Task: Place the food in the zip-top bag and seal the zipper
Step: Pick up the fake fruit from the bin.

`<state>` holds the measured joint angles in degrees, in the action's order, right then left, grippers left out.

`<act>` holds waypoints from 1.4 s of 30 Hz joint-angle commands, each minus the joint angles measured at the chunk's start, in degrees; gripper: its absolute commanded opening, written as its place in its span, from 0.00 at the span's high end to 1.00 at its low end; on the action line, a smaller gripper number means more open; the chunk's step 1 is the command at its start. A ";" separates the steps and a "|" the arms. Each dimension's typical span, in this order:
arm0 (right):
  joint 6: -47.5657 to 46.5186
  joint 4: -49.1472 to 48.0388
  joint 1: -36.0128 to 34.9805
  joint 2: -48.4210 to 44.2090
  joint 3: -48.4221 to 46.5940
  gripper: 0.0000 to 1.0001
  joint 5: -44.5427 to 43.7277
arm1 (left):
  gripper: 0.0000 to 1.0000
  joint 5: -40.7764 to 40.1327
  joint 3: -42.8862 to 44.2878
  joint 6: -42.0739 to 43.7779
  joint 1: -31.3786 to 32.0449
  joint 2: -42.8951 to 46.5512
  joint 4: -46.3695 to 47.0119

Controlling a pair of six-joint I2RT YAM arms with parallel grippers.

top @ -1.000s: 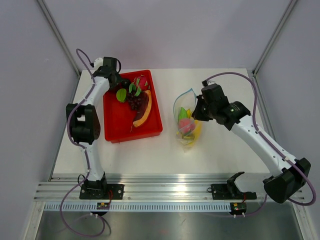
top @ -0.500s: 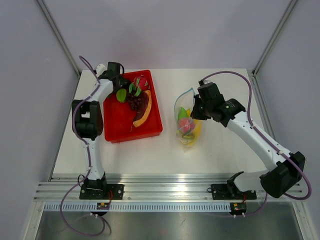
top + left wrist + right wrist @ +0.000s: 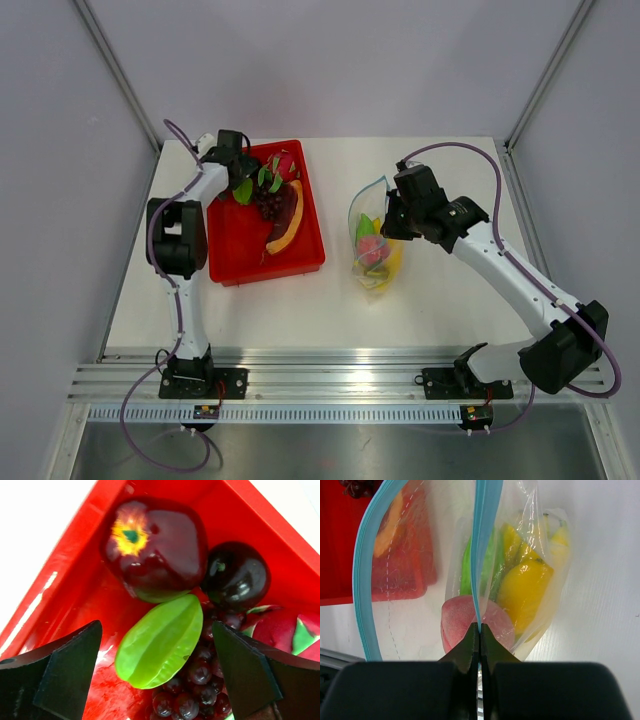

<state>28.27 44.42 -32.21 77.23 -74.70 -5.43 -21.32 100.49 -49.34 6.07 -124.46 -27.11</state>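
Observation:
The clear zip-top bag (image 3: 372,240) stands open on the table with yellow, green and pink-red food (image 3: 520,587) inside. My right gripper (image 3: 479,627) is shut on one side of the blue-teal zipper (image 3: 479,555), holding the mouth up; the other zipper side (image 3: 362,580) bows out left. My left gripper (image 3: 157,672) is open over the far left corner of the red tray (image 3: 240,245), its fingers (image 3: 70,670) either side of a green piece (image 3: 159,640) lying beside purple grapes (image 3: 192,692). Two dark red round fruits (image 3: 155,542) lie just beyond. An orange papaya slice (image 3: 288,232) lies in the tray.
A pink dragon-fruit piece (image 3: 290,632) with green tips lies at the right of the left wrist view. The tray wall (image 3: 65,555) is close to the left finger. Metal frame posts (image 3: 110,60) rise at the table's far corners.
My left gripper has shifted slightly right over the tray's far left corner. My right gripper has edged a little left with the zipper. The bag stands as before.

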 commanded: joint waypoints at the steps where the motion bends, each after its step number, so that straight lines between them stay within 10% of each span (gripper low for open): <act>1: -0.15 -0.92 -0.14 -0.15 -2.21 0.99 -0.81 | 0.03 3.48 -1.52 1.35 -0.09 -0.69 4.61; 8: 0.20 -1.09 -0.14 -0.41 -2.12 1.00 -0.02 | 0.07 4.89 -1.79 2.50 -0.09 -1.92 4.26; 19: 0.64 -1.45 -0.05 -0.33 -1.95 1.00 0.86 | 0.40 3.31 -2.49 2.94 -0.09 -0.52 2.59; 42: 1.87 -5.66 -0.14 1.17 -0.19 0.99 4.11 | 0.70 5.41 -21.20 9.00 1.84 30.67 3.38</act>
<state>29.47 41.98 -32.21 77.47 -74.67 -3.07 -17.28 81.52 -42.68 6.63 -98.96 -25.54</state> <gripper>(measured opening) 0.011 0.423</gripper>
